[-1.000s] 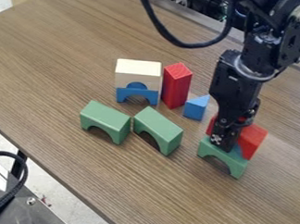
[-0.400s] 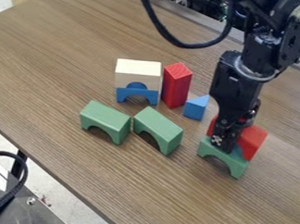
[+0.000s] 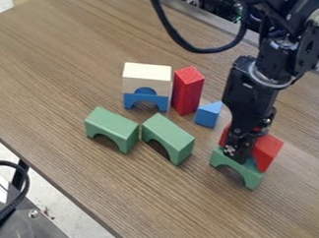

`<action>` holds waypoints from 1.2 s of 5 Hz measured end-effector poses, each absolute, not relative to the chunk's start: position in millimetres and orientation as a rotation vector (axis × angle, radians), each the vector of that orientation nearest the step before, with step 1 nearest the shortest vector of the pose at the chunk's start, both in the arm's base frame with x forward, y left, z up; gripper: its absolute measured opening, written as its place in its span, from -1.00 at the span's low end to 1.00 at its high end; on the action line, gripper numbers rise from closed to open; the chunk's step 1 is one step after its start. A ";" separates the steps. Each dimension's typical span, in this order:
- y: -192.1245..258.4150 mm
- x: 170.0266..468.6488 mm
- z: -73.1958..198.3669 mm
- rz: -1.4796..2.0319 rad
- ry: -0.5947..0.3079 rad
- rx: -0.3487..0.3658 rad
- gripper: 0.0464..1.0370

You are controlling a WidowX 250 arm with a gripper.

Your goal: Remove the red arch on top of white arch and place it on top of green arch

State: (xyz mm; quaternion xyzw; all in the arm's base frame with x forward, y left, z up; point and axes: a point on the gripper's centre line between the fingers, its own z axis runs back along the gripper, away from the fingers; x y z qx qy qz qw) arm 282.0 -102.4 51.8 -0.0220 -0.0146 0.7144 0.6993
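The red arch [image 3: 268, 148] is on the rightmost green arch [image 3: 249, 174], the gripper [image 3: 236, 152] against it; open, closed or gripping, I cannot tell.

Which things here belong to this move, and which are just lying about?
Part of the job:
- red arch
- right green arch
- white arch

Just lying about:
- left green arch
- middle green arch
- blue arch
- red block
- blue triangle

I have bare surface [image 3: 201, 166] between the middle green arch [image 3: 169, 136] and the right green arch [image 3: 252, 177]. Low down, the blue wedge [image 3: 207, 114] and upright red block [image 3: 187, 91] obstruct my way to the white block [image 3: 146, 77]
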 end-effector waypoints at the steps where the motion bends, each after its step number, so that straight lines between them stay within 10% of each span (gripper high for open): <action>1: -102.0 282.4 51.8 1.593 -0.033 -0.051 0.13; 2: -102.2 282.1 51.7 1.602 -0.025 -0.053 0.23; 3: -99.4 281.0 51.7 1.616 -0.013 -0.043 0.82; 6: -101.0 279.5 62.4 1.620 0.016 -0.051 0.93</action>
